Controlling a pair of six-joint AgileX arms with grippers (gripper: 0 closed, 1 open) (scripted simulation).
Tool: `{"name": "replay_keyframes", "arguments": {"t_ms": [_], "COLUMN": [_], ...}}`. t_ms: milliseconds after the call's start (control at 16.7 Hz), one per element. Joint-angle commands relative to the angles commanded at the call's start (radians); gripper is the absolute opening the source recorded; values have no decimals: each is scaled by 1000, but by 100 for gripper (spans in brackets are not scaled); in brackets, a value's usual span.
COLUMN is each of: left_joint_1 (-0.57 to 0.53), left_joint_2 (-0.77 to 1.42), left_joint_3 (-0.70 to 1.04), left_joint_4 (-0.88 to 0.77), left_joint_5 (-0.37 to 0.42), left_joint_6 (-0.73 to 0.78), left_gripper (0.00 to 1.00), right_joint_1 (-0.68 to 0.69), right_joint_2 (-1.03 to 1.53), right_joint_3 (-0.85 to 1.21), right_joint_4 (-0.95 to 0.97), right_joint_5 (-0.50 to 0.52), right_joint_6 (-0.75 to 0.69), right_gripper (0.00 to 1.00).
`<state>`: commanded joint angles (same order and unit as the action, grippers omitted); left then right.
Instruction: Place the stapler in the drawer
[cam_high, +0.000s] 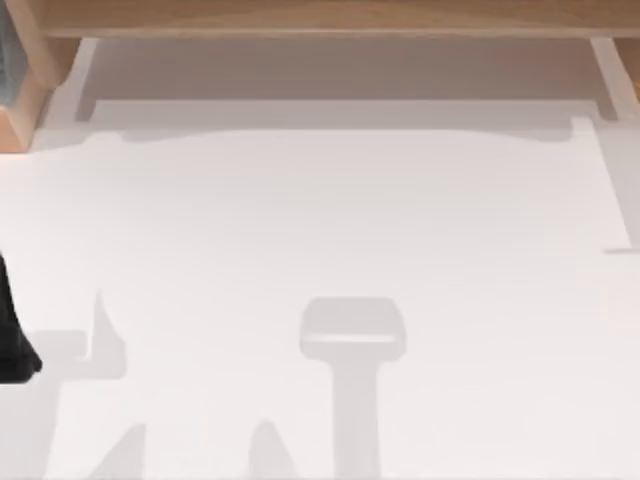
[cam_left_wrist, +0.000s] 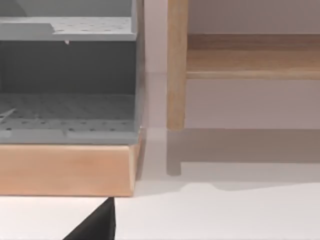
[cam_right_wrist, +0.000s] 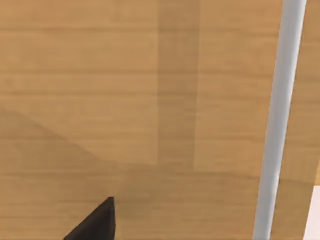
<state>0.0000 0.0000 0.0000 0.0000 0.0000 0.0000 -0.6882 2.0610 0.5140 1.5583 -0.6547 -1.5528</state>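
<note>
The stapler is out of view. Very close in the right wrist view is a wooden panel (cam_right_wrist: 125, 100) crossed by a pale bar (cam_right_wrist: 280, 120) like a handle; it looks like the drawer front. A black tip of my right gripper (cam_right_wrist: 95, 224) sits just before that wood. My left arm (cam_high: 14, 345) is a dark shape at the table's left edge. A black tip of my left gripper (cam_left_wrist: 94, 226) hangs over the white tabletop, facing the left rear corner.
A wooden desk unit (cam_high: 320, 16) runs along the table's far edge. At the rear left stands a grey perforated shelf rack (cam_left_wrist: 67, 75) on a wooden base (cam_left_wrist: 65, 170), beside a wooden leg (cam_left_wrist: 177, 65). Soft shadows lie on the white tabletop (cam_high: 350, 210).
</note>
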Motion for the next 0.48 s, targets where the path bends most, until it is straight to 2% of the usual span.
{"name": "replay_keyframes", "arguments": {"t_ms": [120,480], "left_joint_1": [0,0], "left_joint_2": [0,0], "left_joint_3": [0,0], "left_joint_4": [0,0], "left_joint_5": [0,0], "left_joint_6": [0,0], "left_gripper": [100,100], "right_joint_1": [0,0], "right_joint_2": [0,0], "right_joint_3": [0,0], "right_joint_4": [0,0], "right_joint_5": [0,0], "right_joint_6": [0,0], "right_gripper": [100,55]}}
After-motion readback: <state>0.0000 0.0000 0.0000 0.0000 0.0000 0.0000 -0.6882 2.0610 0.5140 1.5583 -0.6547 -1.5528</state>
